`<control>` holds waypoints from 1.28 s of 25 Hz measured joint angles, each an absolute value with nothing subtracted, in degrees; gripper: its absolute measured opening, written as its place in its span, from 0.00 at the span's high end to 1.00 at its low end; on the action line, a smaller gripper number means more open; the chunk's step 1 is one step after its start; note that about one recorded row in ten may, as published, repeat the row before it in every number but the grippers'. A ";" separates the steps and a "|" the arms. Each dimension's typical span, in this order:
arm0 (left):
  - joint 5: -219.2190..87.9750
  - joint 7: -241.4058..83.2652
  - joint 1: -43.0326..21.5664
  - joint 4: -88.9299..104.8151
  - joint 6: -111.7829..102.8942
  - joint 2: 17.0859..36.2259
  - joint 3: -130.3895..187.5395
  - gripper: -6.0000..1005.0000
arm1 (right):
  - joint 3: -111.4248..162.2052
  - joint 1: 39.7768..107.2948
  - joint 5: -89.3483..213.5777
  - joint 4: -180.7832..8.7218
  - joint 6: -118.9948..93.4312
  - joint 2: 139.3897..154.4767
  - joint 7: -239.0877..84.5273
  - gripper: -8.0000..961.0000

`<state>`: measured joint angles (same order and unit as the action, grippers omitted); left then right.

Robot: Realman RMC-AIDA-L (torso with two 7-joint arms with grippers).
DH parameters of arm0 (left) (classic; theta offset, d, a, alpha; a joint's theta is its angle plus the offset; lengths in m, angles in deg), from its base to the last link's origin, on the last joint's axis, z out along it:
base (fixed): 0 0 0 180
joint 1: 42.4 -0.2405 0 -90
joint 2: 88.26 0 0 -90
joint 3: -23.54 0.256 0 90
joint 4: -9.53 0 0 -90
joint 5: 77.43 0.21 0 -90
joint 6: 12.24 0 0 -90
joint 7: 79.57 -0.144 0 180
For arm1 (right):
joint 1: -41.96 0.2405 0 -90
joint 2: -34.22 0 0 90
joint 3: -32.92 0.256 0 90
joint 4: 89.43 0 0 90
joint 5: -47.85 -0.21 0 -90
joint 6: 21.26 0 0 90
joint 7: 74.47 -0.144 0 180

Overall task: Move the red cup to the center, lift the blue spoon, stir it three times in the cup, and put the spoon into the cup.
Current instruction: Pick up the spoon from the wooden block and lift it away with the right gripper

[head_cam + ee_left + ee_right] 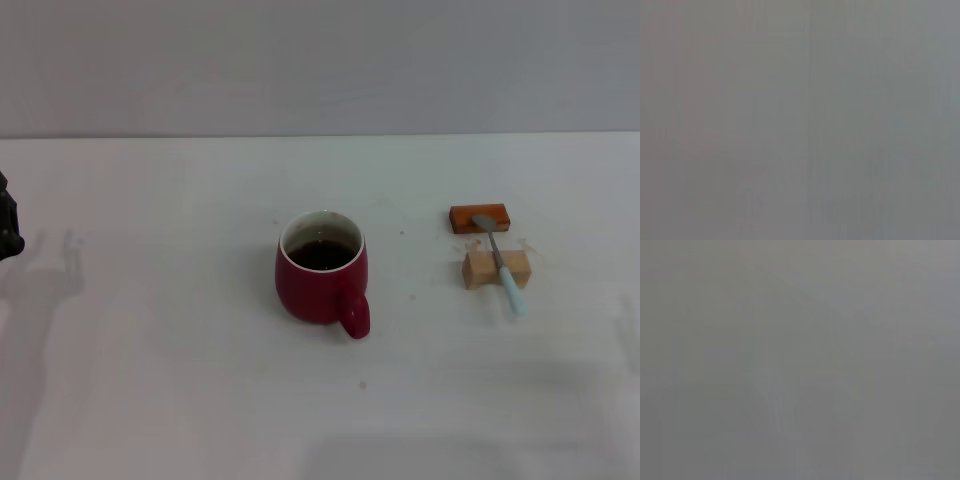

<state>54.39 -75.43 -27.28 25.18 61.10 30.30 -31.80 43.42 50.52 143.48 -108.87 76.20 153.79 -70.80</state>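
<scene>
In the head view the red cup (321, 268) stands upright on the middle of the white table (180, 380), its handle turned toward the front edge and dark liquid inside. To its right the blue spoon (503, 264) lies across two small blocks, grey bowl end on the far one, pale handle pointing toward the front. A dark part of my left gripper (8, 228) shows at the far left edge, well away from the cup. My right gripper is out of view. Both wrist views show only plain grey.
An orange-brown block (479, 217) and a tan wooden block (494, 268) hold the spoon up at the right. A grey wall runs behind the table's far edge. Shadows fall on the table at left and front.
</scene>
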 joint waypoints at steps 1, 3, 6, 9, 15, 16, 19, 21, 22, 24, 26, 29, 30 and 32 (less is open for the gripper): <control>54.39 -75.43 -27.28 25.18 61.10 30.30 -31.80 0.84 | 42.54 50.75 143.48 -108.90 76.15 153.79 -70.80 0.26; 54.40 -76.67 -27.49 24.85 61.00 30.38 -32.05 0.79 | 41.33 51.22 143.48 -109.58 75.32 153.79 -71.16 0.26; 54.40 -77.57 -27.36 24.41 60.85 30.43 -32.17 0.65 | 41.22 51.63 143.48 -110.49 73.24 153.75 -71.18 0.26; 54.41 -77.74 -27.25 24.25 60.68 30.43 -32.41 0.51 | 41.01 52.64 143.48 -111.19 69.10 153.72 -71.19 0.26; 54.40 -77.97 -26.89 23.72 60.18 30.35 -32.61 0.27 | 40.47 54.72 143.48 -111.59 62.33 153.68 -71.29 0.26; 54.40 -78.02 -26.83 23.70 60.16 30.33 -32.62 0.24 | 40.29 54.93 143.48 -111.68 61.83 153.68 -71.30 0.26; 54.40 -78.08 -26.72 23.63 60.06 30.31 -32.62 0.18 | 39.74 55.37 143.48 -111.91 60.75 153.75 -71.31 0.26; 54.40 -78.11 -26.59 23.49 60.00 30.30 -32.62 0.18 | 39.41 55.62 143.48 -112.29 59.82 153.77 -71.31 0.26; 54.40 -78.14 -26.32 23.15 59.97 30.30 -32.62 0.18 | 39.09 55.87 143.48 -112.52 58.96 153.78 -71.31 0.26; 54.40 -78.15 -26.21 23.03 59.96 30.30 -32.62 0.18 | 38.98 55.99 143.48 -112.56 58.58 153.78 -71.31 0.26; 54.40 -78.16 -25.93 22.77 59.94 30.30 -32.62 0.18 | 38.92 56.24 143.47 -112.57 57.48 153.80 -71.31 0.26; 54.40 -78.17 -25.67 22.63 59.92 30.30 -32.62 0.18 | 38.93 56.76 143.47 -112.65 55.61 153.81 -71.31 0.26; 54.40 -78.17 -25.67 22.63 59.92 30.30 -32.62 0.18 | 38.93 56.96 143.47 -112.67 54.96 153.82 -71.31 0.26; 54.40 -78.19 -25.30 22.39 59.91 30.24 -32.62 0.18 | 38.94 57.58 143.46 -112.76 53.25 153.84 -71.31 0.26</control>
